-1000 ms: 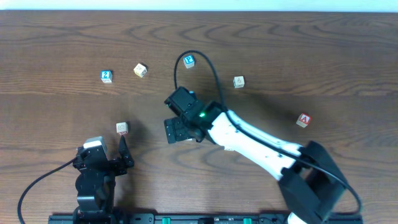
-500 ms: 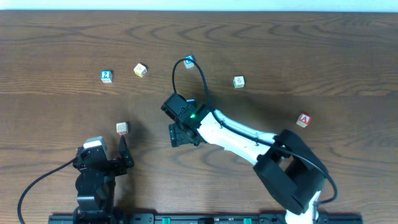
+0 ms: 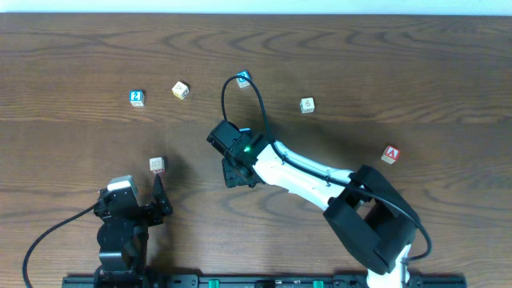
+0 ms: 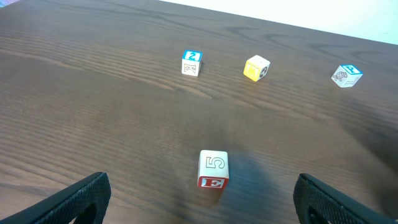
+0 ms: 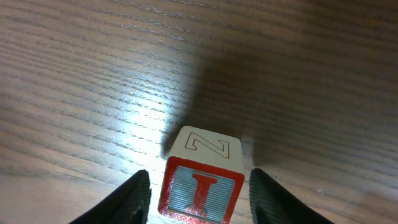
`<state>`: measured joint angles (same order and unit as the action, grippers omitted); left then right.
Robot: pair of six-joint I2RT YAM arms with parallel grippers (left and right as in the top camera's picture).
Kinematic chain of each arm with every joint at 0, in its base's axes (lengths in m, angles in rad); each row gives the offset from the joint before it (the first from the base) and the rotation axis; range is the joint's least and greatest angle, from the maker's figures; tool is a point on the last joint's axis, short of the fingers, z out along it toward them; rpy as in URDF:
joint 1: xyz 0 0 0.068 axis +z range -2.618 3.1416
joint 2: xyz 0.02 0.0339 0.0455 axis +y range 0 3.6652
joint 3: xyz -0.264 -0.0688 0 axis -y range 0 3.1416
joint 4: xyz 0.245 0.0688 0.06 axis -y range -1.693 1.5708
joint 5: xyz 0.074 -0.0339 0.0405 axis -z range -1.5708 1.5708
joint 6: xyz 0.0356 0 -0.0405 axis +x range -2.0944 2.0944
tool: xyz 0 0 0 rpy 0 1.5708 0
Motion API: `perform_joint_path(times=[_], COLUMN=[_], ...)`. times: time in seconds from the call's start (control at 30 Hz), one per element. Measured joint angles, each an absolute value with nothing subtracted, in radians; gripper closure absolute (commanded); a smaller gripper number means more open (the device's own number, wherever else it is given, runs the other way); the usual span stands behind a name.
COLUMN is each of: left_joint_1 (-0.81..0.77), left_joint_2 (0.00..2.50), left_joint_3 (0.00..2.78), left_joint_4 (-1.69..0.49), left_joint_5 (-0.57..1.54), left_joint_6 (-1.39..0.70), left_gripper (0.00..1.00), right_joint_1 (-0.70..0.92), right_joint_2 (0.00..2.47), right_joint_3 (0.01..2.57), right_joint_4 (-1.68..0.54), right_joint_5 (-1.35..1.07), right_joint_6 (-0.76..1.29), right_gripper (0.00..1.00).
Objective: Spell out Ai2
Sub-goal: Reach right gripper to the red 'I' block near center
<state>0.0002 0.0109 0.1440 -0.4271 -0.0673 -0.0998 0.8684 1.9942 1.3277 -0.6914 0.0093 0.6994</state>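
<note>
Straddling the I block (image 5: pixel 200 186), the jaws of your right gripper (image 3: pixel 238 176) are standing slightly open, gripping nothing yet; the block is sitting on the wooden table (image 5: pixel 93 74), centred between the 2 fingers (image 5: pixel 134 199).

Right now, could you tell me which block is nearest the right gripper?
The red I block with Z on one side: it sits between the fingers of the right gripper, while the other blocks lie well clear of it.
</note>
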Motion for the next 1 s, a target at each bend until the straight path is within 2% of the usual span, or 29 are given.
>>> perform_joint_path(times=[0.13, 0.4, 0.53, 0.77, 1.0], left_joint_1=[0.000, 0.000, 0.000, 0.000, 0.000], left_joint_2=[0.011, 0.011, 0.011, 0.011, 0.011], left_joint_3=[0.144, 0.144, 0.144, 0.144, 0.144], left_joint_4=[-0.427, -0.427, -0.427, -0.427, -0.427], left_joint_5=[-0.067, -0.067, -0.067, -0.067, -0.067], left_joint_6=[-0.100, -0.100, -0.100, -0.100, -0.100], left_gripper=[0.05, 0.05, 0.05, 0.05, 0.05], right_joint_1=[0.868, 0.868, 0.868, 0.834, 0.702], right_joint_2=[1.997, 1.997, 2.003, 2.009, 2.008], right_joint_3=[1.328, 1.329, 1.362, 1.615, 1.765], right_joint_4=[-0.692, -0.698, -0.784, -0.981, -0.990], right_joint_5=[0.009, 0.016, 0.051, 0.194, 0.230], right_joint_6=[0.699, 0.701, 0.700, 0.700, 0.731], right_gripper=[0.66, 0.73, 0.75, 0.77, 0.78])
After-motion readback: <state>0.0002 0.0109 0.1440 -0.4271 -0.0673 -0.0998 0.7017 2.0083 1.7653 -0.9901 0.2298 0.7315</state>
